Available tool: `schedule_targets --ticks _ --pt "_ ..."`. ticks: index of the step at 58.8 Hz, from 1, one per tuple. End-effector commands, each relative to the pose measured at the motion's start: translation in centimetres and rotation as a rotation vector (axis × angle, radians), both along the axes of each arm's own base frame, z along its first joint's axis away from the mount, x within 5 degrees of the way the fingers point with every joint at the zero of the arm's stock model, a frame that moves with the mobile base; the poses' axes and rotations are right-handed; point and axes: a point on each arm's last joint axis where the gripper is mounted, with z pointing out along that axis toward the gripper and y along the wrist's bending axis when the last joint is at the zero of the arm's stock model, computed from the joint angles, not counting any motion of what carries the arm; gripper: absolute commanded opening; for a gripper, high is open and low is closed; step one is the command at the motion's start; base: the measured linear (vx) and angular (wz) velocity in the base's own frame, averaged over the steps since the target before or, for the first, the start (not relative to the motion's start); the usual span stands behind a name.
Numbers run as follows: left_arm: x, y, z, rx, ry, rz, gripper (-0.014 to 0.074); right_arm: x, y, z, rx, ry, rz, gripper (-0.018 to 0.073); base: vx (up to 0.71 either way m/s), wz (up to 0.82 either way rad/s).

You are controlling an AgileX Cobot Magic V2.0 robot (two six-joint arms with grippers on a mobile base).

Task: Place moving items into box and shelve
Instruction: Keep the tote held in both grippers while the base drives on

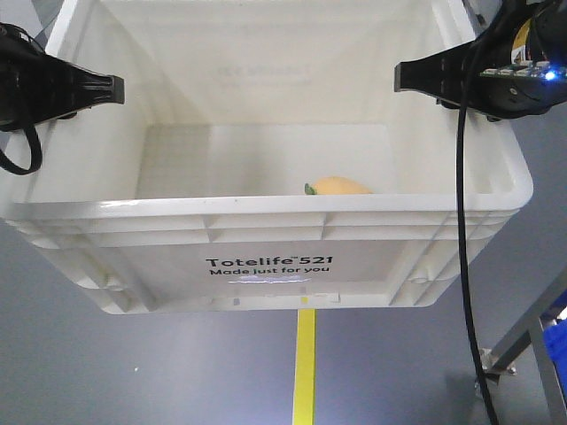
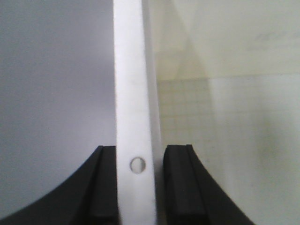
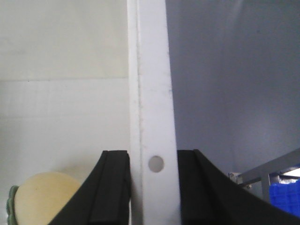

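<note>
The large white ribbed plastic crate (image 1: 266, 232), printed "Totelife 521", is held above the grey floor (image 1: 106, 372) and its yellow line (image 1: 305, 372). The left gripper (image 2: 139, 159) clamps the crate's left wall rim between its black pads. The right gripper (image 3: 153, 161) clamps the right wall rim likewise. The yellow-orange plush fruit with green leaf (image 1: 338, 185) lies on the crate bottom against the near wall, toward the right. A blue plastic bin (image 3: 283, 199) stands outside the crate.

fruit ball (image 1: 337, 185) in box (image 1: 266, 209), by front wall | left pincer (image 1: 115, 88) on left rim | right pincer (image 1: 400, 76) on right rim
</note>
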Motion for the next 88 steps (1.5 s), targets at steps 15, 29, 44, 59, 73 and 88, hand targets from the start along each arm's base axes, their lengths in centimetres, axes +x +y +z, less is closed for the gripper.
schedule_targets --ticks 15,29,44,59,73,88 --pt "-0.52 0.25 3.36 -0.012 -0.195 -0.048 0.0040 -0.29 -0.54 3.18 -0.007 -0.183 0.036 0.0039 0.42 -0.10" --pt "-0.52 0.25 3.36 -0.012 -0.195 -0.048 0.0040 -0.29 -0.54 3.18 -0.007 -0.183 0.036 0.0039 0.42 -0.09" --pt "-0.52 0.26 3.35 -0.012 -0.194 -0.048 0.0040 -0.29 -0.54 3.18 -0.007 -0.183 0.036 0.0039 0.41 -0.10" --pt "-0.52 0.26 3.35 -0.012 -0.194 -0.048 0.0040 -0.29 -0.54 3.18 -0.007 -0.183 0.036 0.0039 0.41 -0.13" --pt "-0.52 0.26 3.35 -0.012 -0.194 -0.048 0.0040 -0.29 -0.54 3.18 -0.007 -0.183 0.036 0.0039 0.41 -0.12" --pt "-0.52 0.26 3.35 -0.012 -0.194 -0.048 0.0040 -0.29 -0.54 3.18 -0.007 -0.183 0.036 0.0039 0.40 -0.12"
